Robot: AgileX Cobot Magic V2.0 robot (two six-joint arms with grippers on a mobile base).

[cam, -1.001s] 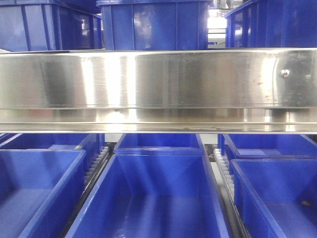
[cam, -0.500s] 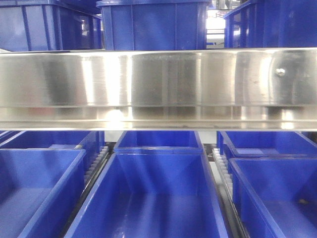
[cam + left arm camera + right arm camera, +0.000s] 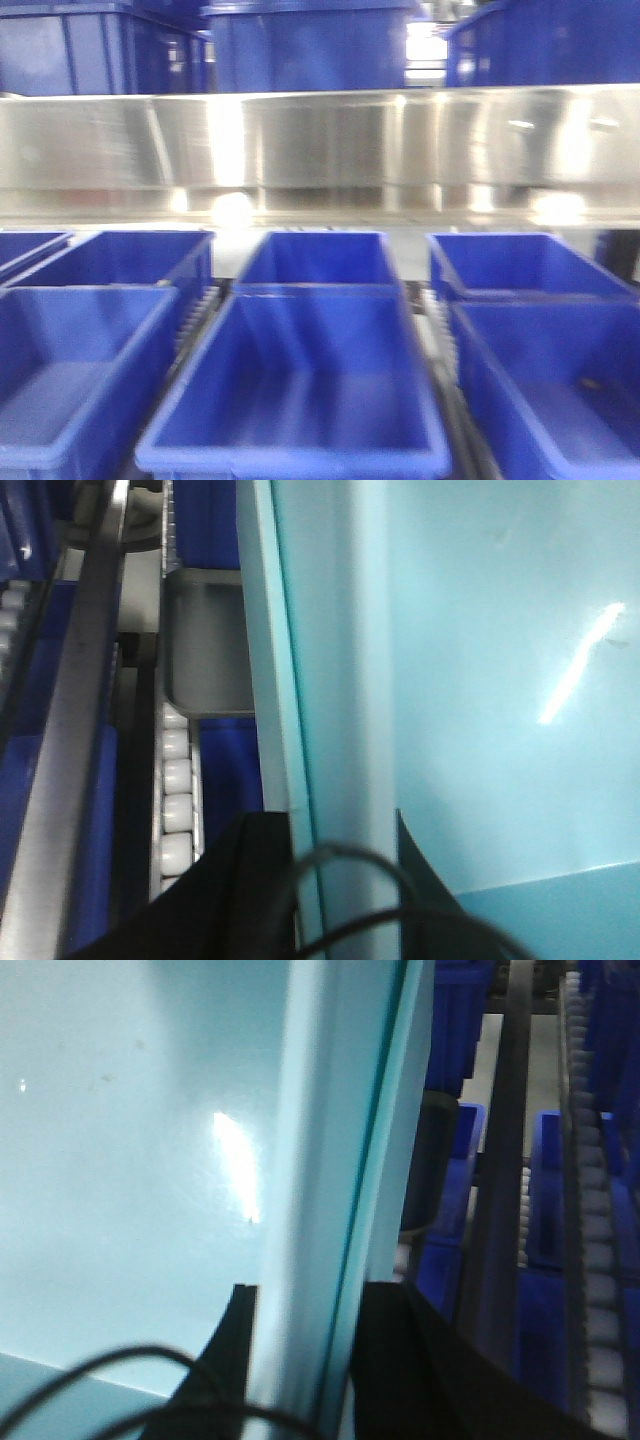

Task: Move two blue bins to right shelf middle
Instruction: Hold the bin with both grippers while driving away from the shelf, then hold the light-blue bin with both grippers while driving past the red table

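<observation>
A blue bin (image 3: 300, 390) fills the centre front of the front view, open and empty. Neither gripper shows in that view. In the left wrist view, my left gripper (image 3: 340, 885) is shut on another bin's left wall (image 3: 330, 680), one black finger (image 3: 240, 890) outside and one inside. The right wrist view has my right gripper (image 3: 300, 1365) shut on that bin's right wall (image 3: 330, 1140) in the same way, with its outer finger (image 3: 430, 1380) beside the rim. The walls look pale cyan in both wrist views. The right shelf is out of view.
More blue bins stand around the centre one: left (image 3: 70, 370), right (image 3: 550, 380) and a row behind (image 3: 320, 258). White roller tracks (image 3: 195, 320) run between the lanes. A steel shelf rail (image 3: 320, 150) crosses overhead, with further bins on top (image 3: 300, 45).
The front view has pulled back and blurred. The steel rail sits higher and thinner in the frame, and the centre bin's front rim now shows.
</observation>
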